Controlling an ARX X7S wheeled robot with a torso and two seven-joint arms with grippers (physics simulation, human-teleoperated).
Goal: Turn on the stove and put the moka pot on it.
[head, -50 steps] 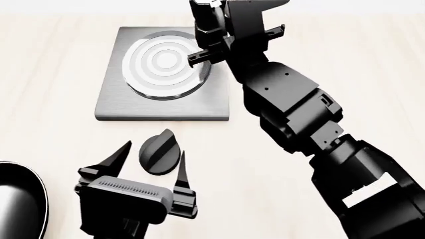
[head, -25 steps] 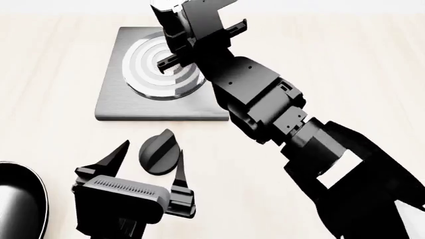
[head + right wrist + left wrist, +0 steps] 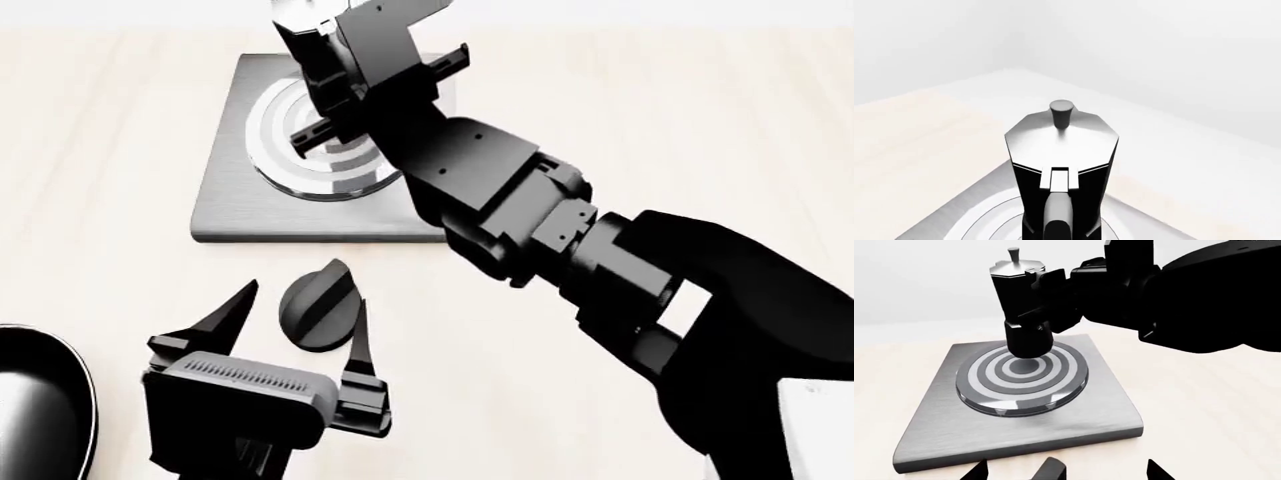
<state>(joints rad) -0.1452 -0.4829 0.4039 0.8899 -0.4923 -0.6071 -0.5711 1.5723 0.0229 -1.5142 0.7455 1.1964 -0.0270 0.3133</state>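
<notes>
Big pale wooden table point(image 3: 694, 120) fills the head view, and the right arm point(image 3: 561, 240) sweeps diagonally across it, reaching up over the far side. Under its end sits the stove point(image 3: 234, 200) — a flat grey metal slab with concentric burner rings, resting flat on the table. From the left wrist view the stove point(image 3: 1114, 405) lies square-on, rings plainly visible. At the near left edge of the head view, a black frying pan point(image 3: 40, 400) pokes in, well apart from the slab.

Now the right gripper point(image 3: 1054, 295) — it's clamped on the moka pot point(image 3: 1021, 305), gripping it at the handle side, and the pot stands upright over the middle of the burner rings. Its base is still held above the ring surface. The right wrist view looks down the handle at the moka pot point(image 3: 1061, 165): silver faceted lid, small knob on top, black body below, rings of the stove point(image 3: 974, 220) beneath it.

Near side of the table, the left gripper point(image 3: 300, 325) hangs with its two pointed fingers spread apart, straddling the small round black knob point(image 3: 318, 305) that lies just in front of the stove — fingers either side, not closed on it
</notes>
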